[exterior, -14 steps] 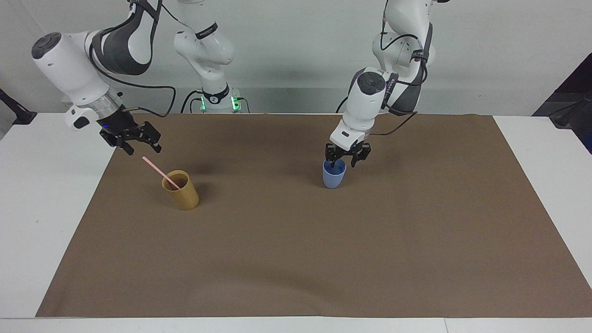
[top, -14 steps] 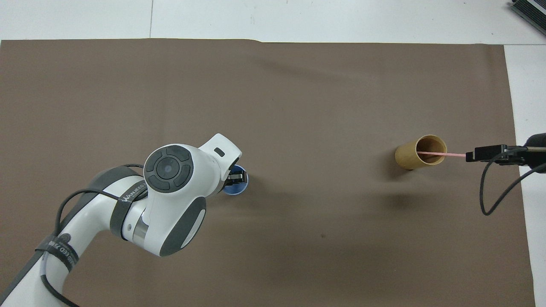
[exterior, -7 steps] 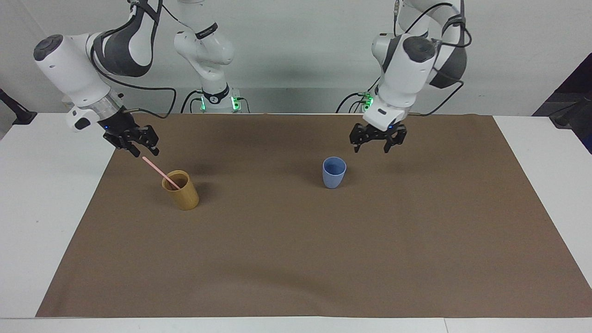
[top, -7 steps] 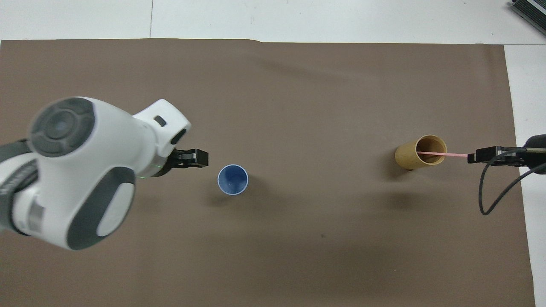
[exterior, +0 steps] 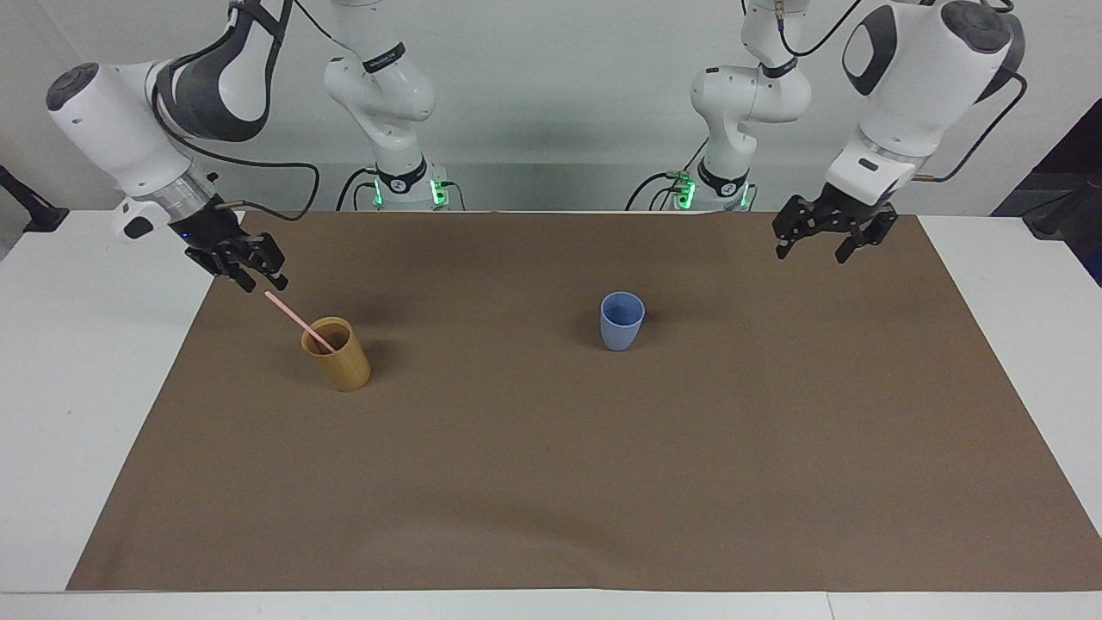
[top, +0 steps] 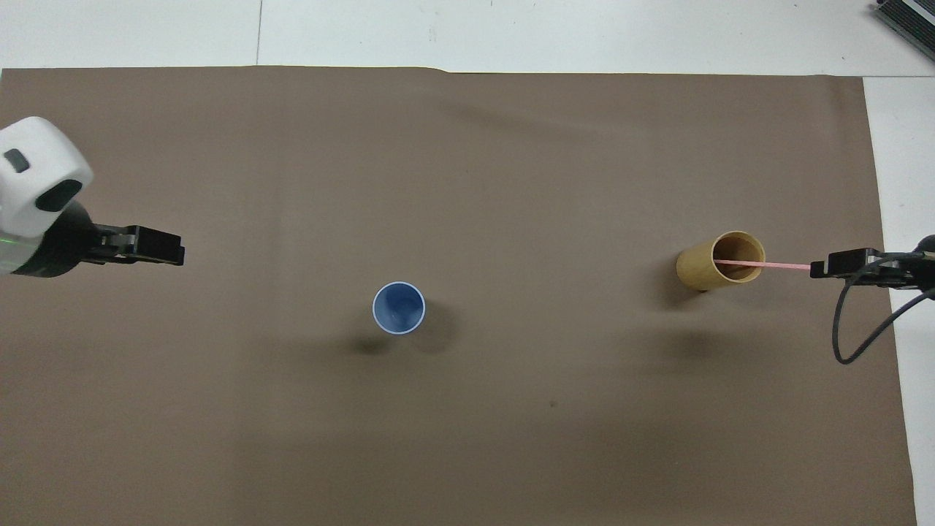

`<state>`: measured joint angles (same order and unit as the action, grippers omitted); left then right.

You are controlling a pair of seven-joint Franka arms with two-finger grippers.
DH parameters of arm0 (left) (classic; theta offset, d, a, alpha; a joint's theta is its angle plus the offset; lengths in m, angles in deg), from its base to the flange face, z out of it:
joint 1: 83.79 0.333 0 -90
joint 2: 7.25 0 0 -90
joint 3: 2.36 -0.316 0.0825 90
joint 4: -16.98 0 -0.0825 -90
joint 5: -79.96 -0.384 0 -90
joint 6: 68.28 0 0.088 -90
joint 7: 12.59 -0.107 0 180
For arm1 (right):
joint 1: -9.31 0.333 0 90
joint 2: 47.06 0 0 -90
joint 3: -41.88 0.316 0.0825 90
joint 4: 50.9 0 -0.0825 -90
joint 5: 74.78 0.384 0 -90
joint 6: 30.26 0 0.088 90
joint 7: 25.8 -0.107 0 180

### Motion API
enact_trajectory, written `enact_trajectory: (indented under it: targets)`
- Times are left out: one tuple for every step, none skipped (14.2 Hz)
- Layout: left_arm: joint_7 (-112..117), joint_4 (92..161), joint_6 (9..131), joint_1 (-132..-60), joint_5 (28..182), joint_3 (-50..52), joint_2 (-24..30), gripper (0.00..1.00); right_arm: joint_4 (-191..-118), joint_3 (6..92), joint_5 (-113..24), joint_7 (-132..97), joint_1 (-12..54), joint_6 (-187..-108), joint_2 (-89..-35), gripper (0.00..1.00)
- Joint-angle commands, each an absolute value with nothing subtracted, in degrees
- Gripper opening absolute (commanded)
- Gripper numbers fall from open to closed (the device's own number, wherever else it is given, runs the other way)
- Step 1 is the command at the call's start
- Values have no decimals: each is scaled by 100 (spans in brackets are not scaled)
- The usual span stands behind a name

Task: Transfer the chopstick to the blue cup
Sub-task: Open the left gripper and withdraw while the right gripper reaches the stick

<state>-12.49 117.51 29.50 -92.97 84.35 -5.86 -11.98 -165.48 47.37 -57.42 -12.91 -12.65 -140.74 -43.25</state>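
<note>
In tan cup [exterior: 337, 355], chopstick [exterior: 297, 319] foot hidden.

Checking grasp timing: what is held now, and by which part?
Left gripper holds nothing. Right gripper is at the chopstick's top end; a grip cannot be told.

Plain white wall [exterior: 551, 103] up top, white table [exterior: 77, 387] underneath, big brown paper sheet [exterior: 551, 482] covering most of it. Soft, even lighting, faint shadows.

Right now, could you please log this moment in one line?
chopstick in tan cup | blue cup empty | right gripper at chopstick top | left gripper open, raised
</note>
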Motion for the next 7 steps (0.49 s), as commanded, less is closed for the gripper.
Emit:
enact_trajectory:
  targets:
    - [-1426, 11446, 2691, -8995, 8436, -509, -1234, 100, -16709, 4803, -5448, -1411, -1371, -14179, -4213, 63]
    - [-1408, 11419, 2674, -8976, 8410, -518, -1234, 100, -16709, 4803, -5448, -1428, -1371, -14179, -4213, 62]
    - [-1408, 11410, 2673, -8994, 8218, -509, -1234, 100, -16718, 4803, -5430, -1446, -1371, -14179, -4213, 60]
    - [-1408, 11401, 2612, -9029, 8016, -474, -1234, 100, -16727, 4803, -5421, -1446, -1371, -14179, -4240, 60]
    - [-1408, 11366, 2586, -9046, 7936, -456, -1234, 100, -16779, 4803, -5421, -1446, -1371, -14197, -4248, 60]
    - [-1408, 11305, 2577, -9055, 7935, -439, -1226, 100, -16797, 4803, -5421, -1446, -1380, -14197, -4249, 60]
    - [-1399, 11313, 2577, -9064, 7935, -447, -1226, 100, -16797, 4803, -5412, -1446, -1380, -14197, -4249, 60]
